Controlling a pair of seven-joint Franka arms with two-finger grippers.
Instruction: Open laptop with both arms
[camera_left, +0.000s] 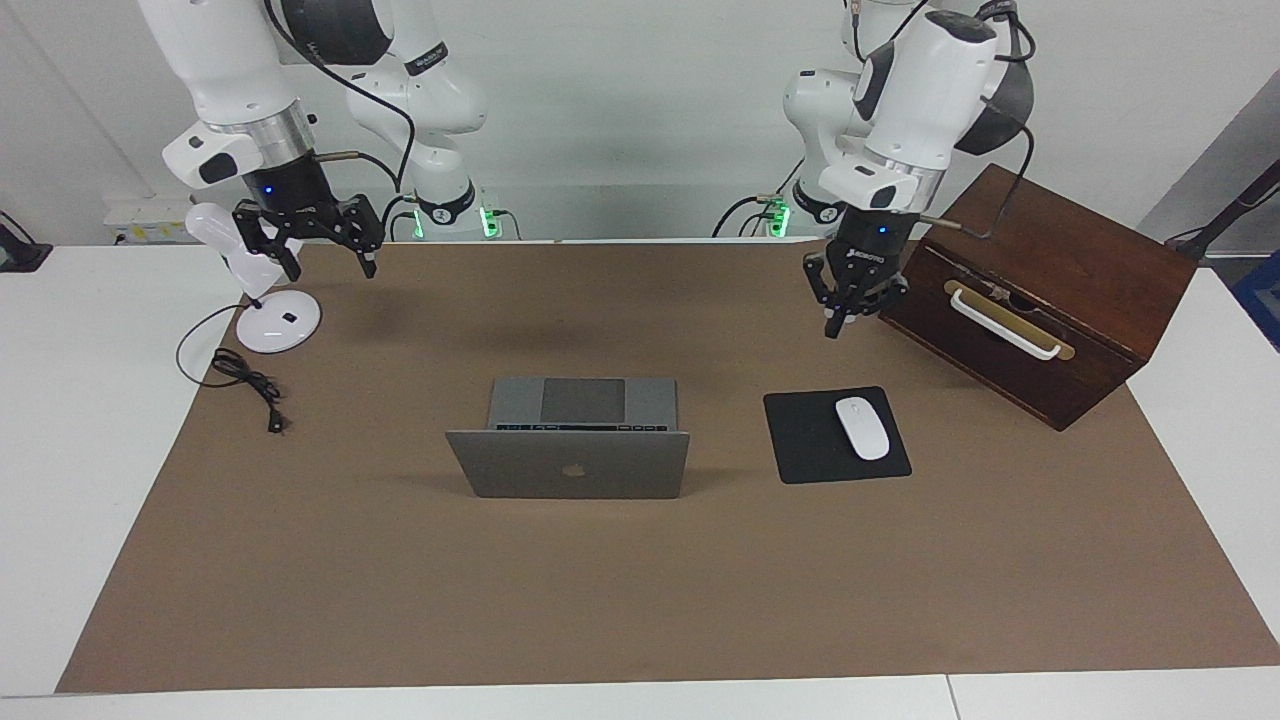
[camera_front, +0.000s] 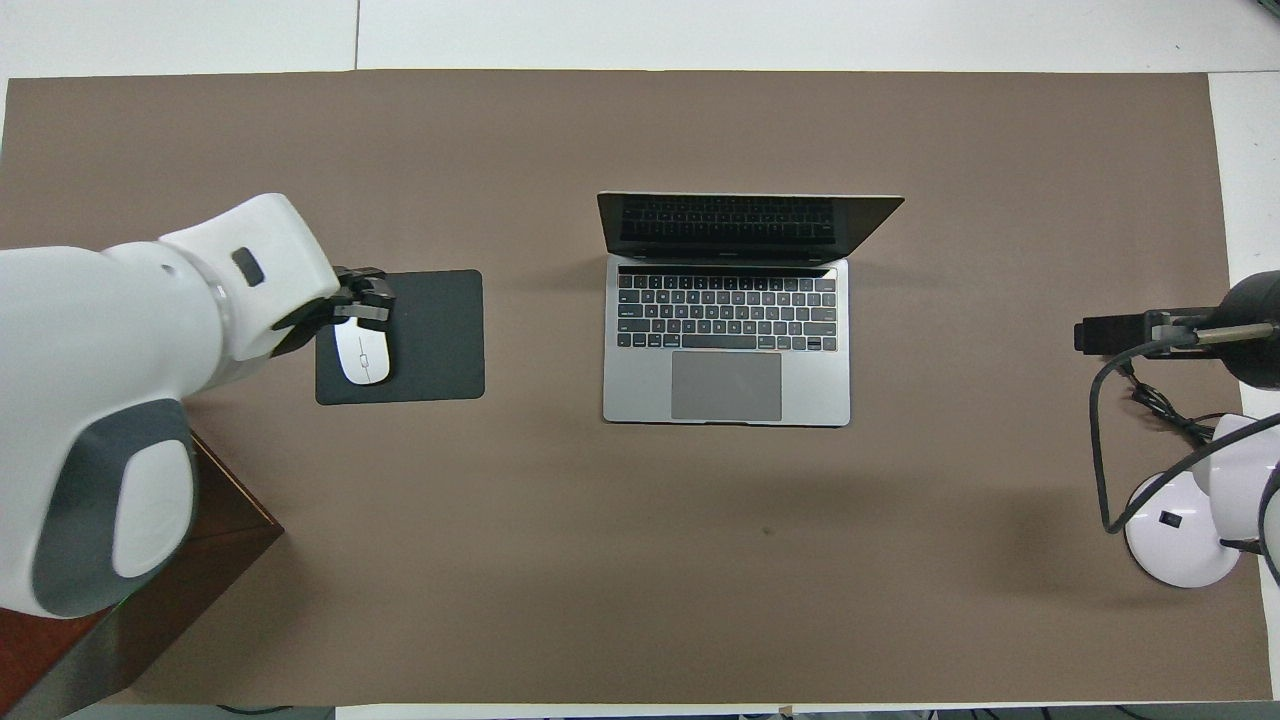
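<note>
Facing view: laptop (camera_left: 570, 440) stands open mid-table. Left gripper (camera_left: 836, 325), fingertips together, empty, hangs beside the wooden box (camera_left: 1040, 290). Right gripper (camera_left: 320, 255), fingers spread, empty, hangs over the lamp (camera_left: 265, 310).

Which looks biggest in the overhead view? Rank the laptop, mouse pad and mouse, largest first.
1. laptop, lid open, clearly the largest.
2. mouse pad, much smaller than the laptop.
3. mouse, smallest, lying on the pad.

All three rest on the same mat, so nearness to the camera hardly skews this order.
</note>
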